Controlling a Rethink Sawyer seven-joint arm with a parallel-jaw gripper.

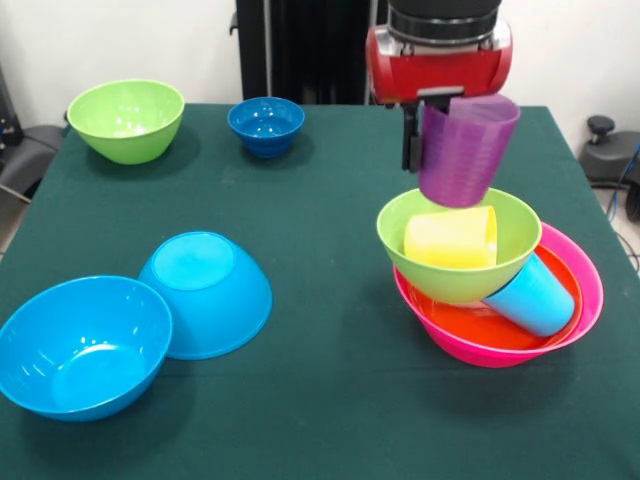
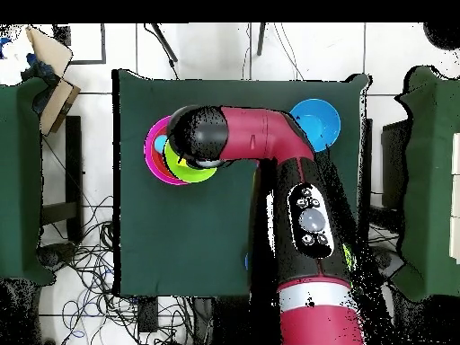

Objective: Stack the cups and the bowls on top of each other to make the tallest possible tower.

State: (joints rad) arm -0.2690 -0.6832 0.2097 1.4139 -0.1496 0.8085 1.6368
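Observation:
My gripper [image 1: 440, 135] is shut on the translucent purple cup [image 1: 465, 150] and holds it tilted just above the tower. The tower stands at the right: a large pink bowl [image 1: 588, 300] holds an orange bowl [image 1: 470, 325], with a lime green bowl [image 1: 455, 280] on top. A yellow cup [image 1: 452, 238] lies on its side in the green bowl. A light blue cup [image 1: 530, 295] lies on its side in the orange bowl. In the overhead view the arm [image 2: 260, 135] covers most of the tower; the pink bowl's rim [image 2: 151, 154] and the green bowl's rim [image 2: 193, 174] show.
A second lime green bowl [image 1: 126, 118] and a small dark-blue footed bowl [image 1: 266, 124] stand at the far left. A bright blue bowl [image 1: 80, 345] stands upright at the near left, touching another [image 1: 208, 292] lying upside down. The green table [image 1: 330, 400] ends near both.

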